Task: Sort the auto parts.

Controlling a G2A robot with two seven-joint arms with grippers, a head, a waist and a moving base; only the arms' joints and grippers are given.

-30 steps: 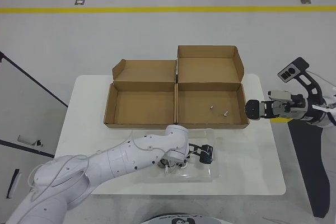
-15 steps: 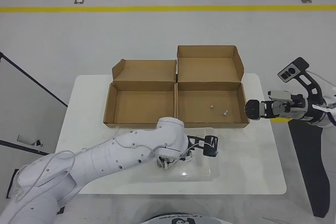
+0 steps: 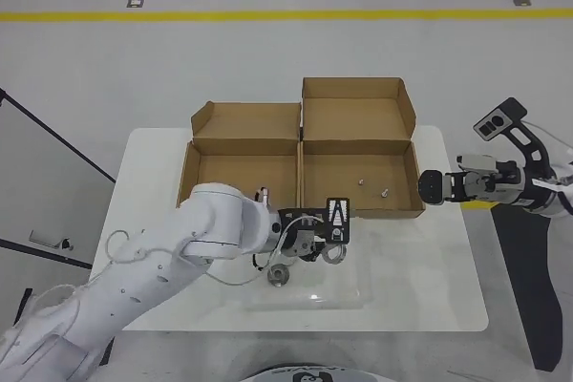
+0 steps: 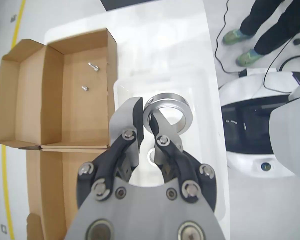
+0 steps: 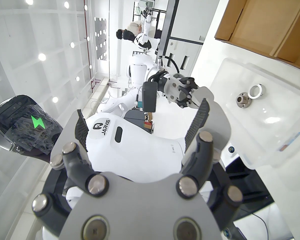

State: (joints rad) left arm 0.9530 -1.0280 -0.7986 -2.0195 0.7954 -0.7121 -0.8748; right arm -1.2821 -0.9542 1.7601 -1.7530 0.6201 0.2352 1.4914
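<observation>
Now we log the left hand [image 4: 145,113] up off the clear tray [image 3: 358,291], swung toward the cardboard boxes [image 3: 239,181], pinching the steel ring [image 4: 176,101] by its wall above the tray. Flanged hub [image 3: 279,277] stays behind. Right hand [image 3: 430,186] hangs wide open, empty. Pickup done, we judge; drop-off pending.

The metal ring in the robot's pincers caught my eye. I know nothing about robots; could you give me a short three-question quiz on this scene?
1. True or false: the left gripper is shut on the metal ring.
2. How many small screws lie in the right-hand cardboard box? A one, B two, C four.
3. Fill in: the flanged hub lies in the clear ___.
Key: 1 true; 2 B; 3 tray.
</observation>
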